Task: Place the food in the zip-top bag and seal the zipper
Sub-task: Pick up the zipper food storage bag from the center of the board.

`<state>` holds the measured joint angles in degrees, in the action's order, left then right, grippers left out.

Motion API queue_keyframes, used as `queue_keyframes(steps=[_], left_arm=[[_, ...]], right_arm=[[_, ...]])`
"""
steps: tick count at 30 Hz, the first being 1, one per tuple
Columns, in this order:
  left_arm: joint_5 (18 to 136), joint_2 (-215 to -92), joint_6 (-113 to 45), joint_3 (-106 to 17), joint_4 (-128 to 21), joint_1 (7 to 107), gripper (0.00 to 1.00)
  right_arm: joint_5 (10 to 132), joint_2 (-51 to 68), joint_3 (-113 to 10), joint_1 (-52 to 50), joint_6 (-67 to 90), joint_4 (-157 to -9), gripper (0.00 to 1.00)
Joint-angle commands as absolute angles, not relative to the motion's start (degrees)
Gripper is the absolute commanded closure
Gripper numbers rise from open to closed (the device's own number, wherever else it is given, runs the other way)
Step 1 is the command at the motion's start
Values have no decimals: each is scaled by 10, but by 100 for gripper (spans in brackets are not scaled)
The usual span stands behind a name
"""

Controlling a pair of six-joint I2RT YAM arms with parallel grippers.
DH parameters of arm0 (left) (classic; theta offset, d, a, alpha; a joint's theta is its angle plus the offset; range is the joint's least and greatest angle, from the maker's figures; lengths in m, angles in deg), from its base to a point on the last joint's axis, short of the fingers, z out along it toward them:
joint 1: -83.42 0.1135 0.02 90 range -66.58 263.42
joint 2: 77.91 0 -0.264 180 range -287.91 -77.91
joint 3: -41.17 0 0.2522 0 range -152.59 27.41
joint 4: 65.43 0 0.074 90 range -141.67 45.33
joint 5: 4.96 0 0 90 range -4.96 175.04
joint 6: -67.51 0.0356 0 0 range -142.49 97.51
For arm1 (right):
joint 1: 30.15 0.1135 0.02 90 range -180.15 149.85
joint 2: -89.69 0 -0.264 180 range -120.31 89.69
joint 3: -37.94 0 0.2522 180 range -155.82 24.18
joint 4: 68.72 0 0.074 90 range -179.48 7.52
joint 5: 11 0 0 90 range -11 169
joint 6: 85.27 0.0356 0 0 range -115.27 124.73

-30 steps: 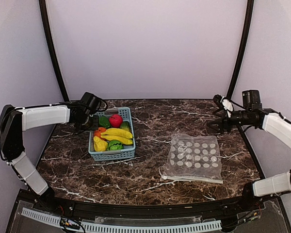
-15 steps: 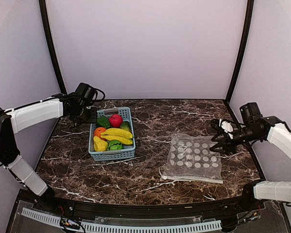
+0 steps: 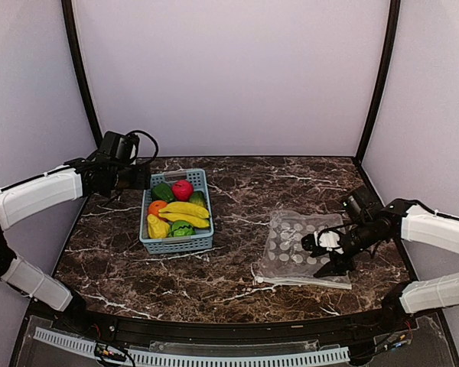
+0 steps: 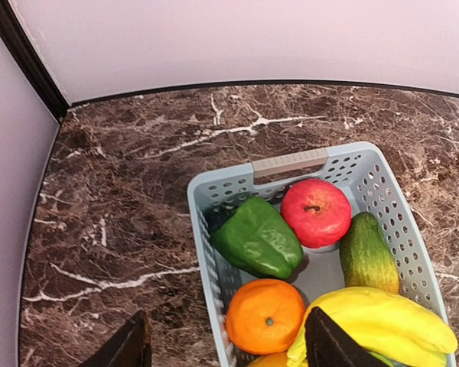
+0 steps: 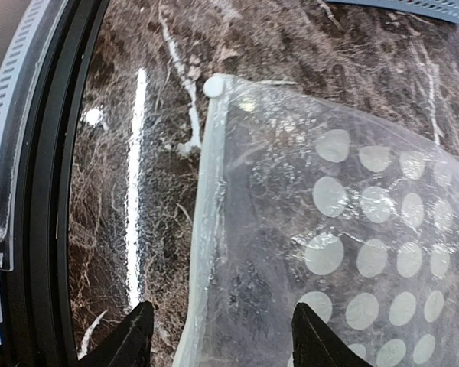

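Food sits in a light-blue slotted basket (image 3: 176, 244) on the left half of the dark marble worktop (image 3: 241, 187): banana bunch (image 3: 185, 209) across the middle, red apple (image 3: 182, 189) and green pepper (image 3: 164, 191) at the far end, orange (image 3: 157, 206) against the left wall, yellow pear (image 3: 157, 227) in the near-left corner, a green piece (image 3: 182, 228) beside it, and a long green piece (image 4: 368, 253) along the right wall next to the apple. Nothing is in the bag. Left end effector (image 3: 140, 177) hangs just beyond the basket's far-left corner, above the worktop. In the wrist view its fingers stand apart with nothing between them but the basket below — open, holding nothing. Zip-top bag (image 3: 289, 254), clear with white dots, lies flat on the right half of the worktop, well apart from the basket. Zipper (image 5: 206, 206) runs as a thin clear strip along the bag edge that faces the near side of the worktop, and whether it is pressed shut cannot be told. Right end effector (image 3: 315, 246) is low over the bag's right part, pointing left. Its fingers are spread, straddling the zipper edge in the wrist view — open, gripping nothing visible. Whether the tips touch the plastic cannot be told.
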<state>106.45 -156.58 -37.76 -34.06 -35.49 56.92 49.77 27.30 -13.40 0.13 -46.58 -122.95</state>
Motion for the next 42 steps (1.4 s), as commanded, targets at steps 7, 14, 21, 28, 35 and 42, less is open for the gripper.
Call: queue_keyframes(steps=[7,14,21,28,35,42], left_arm=[[967,-1502,-393,-285,-412,548,42],[967,-1481,-370,-292,-386,499,42],[987,-1492,-364,-313,-403,451,40],[960,-1537,-411,-332,-478,401,39],[943,-1630,-465,-366,-609,333,37],[911,-1766,-527,-461,-662,291,37]], right_arm=[[543,179,-106,76,-430,-1140,51],[580,104,-124,94,-412,-1110,82],[560,111,-199,88,-360,-1126,100],[463,105,-298,19,-306,-1142,100],[382,83,-369,-47,-235,-1125,100],[375,68,-392,-49,-158,-1060,100]])
